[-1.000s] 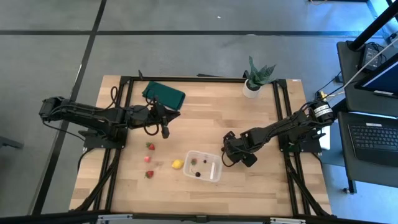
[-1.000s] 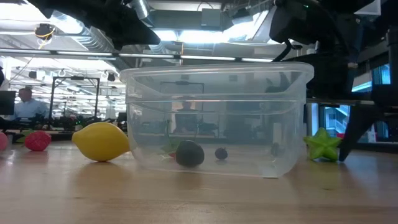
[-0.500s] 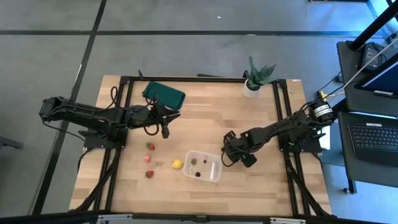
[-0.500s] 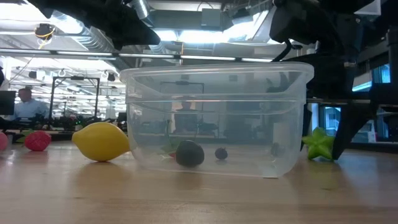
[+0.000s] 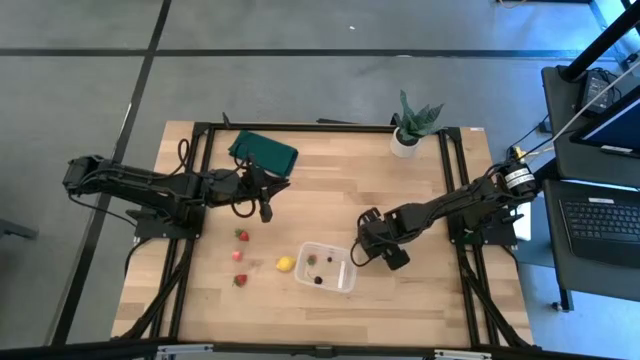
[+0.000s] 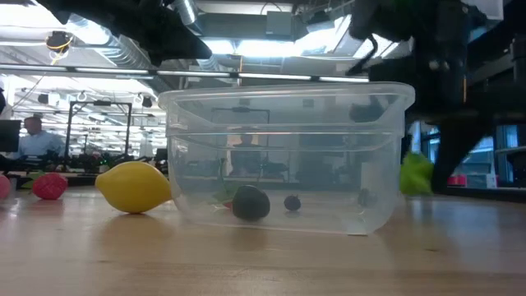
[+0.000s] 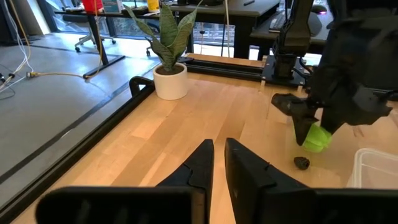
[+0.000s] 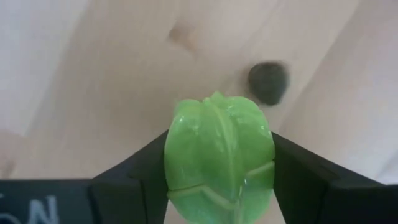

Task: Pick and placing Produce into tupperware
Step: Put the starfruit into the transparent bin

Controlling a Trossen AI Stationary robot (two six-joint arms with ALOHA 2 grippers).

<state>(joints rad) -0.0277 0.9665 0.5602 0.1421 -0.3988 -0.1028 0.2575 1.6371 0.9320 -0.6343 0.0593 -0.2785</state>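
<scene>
The clear tupperware [image 5: 327, 267] stands on the wooden table with dark berries [image 6: 251, 202] and a bit of red inside. A yellow lemon [image 5: 285, 264] lies beside its left side, and three red strawberries [image 5: 240, 256] lie further left. My right gripper [image 5: 358, 251] hovers just right of the tub, shut on the light green piece [image 8: 219, 155]. One dark berry [image 8: 268, 81] lies on the table under it. My left gripper [image 5: 266, 210] waits shut above the table near the dark green cloth. My right gripper pinches the light green piece [image 7: 318, 138] between its two fingers [image 8: 146, 168], one on each side of it. The fingers come from above, pointing down. The piece is lifted clear of the table, beside the tub's right wall.
A spiky plant in a white pot [image 5: 408, 130] stands at the far right edge and a dark green folded cloth [image 5: 264, 152] at the far left. Black frame rails run along the table's sides. A person [image 6: 33, 136] sits in the room behind.
My right gripper has moved a little toward the tub and risen. The light green piece, which stood on the table a second ago, is now lifted clear and closer to the tub's right wall.
</scene>
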